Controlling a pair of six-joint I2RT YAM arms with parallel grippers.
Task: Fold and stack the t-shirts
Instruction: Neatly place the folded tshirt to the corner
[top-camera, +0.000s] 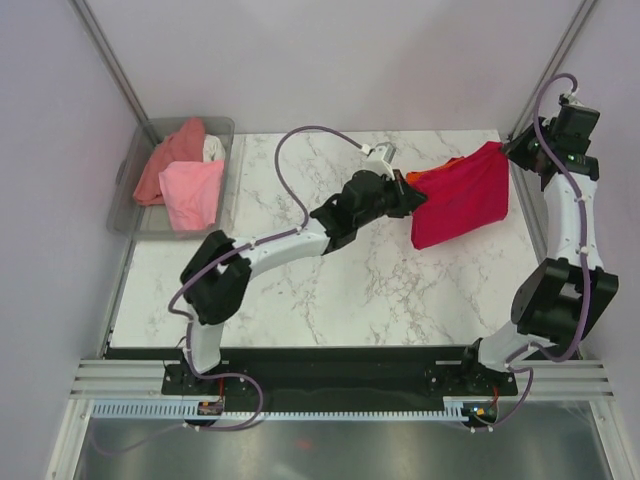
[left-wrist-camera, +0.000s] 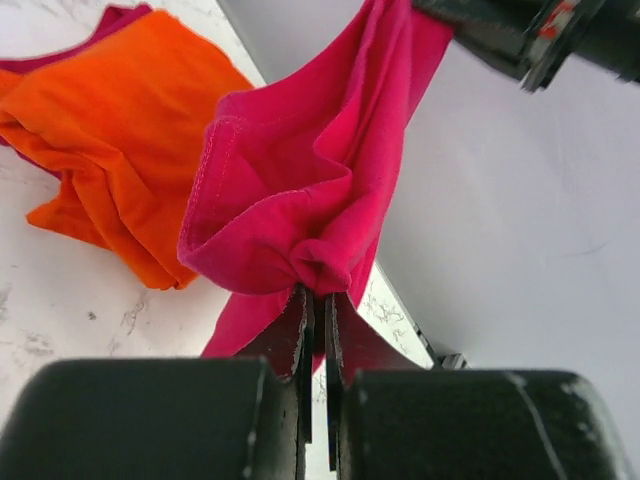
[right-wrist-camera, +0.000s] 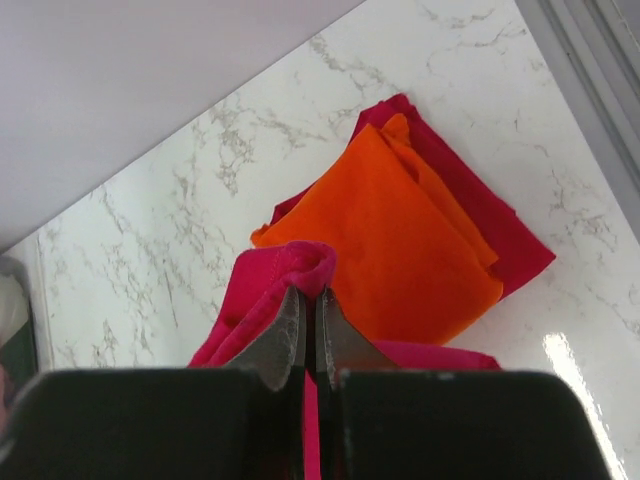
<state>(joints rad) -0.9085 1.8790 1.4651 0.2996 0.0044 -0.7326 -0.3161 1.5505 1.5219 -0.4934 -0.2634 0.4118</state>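
Note:
A crimson t-shirt (top-camera: 462, 197) hangs stretched between both grippers above the table's back right. My left gripper (top-camera: 413, 192) is shut on its left corner, seen bunched at the fingertips in the left wrist view (left-wrist-camera: 300, 190). My right gripper (top-camera: 505, 150) is shut on its right corner, which also shows in the right wrist view (right-wrist-camera: 290, 272). Below lies a folded orange t-shirt (right-wrist-camera: 400, 240) on top of a folded dark red one (right-wrist-camera: 500, 225); the orange t-shirt shows in the left wrist view (left-wrist-camera: 120, 110). The held t-shirt mostly hides them in the top view.
A clear grey plastic bin (top-camera: 131, 182) at the back left holds a light pink t-shirt (top-camera: 192, 192), a salmon one (top-camera: 170, 155) and a white one (top-camera: 213, 148). The table is white marble (top-camera: 330, 290). Grey walls close in on both sides and behind.

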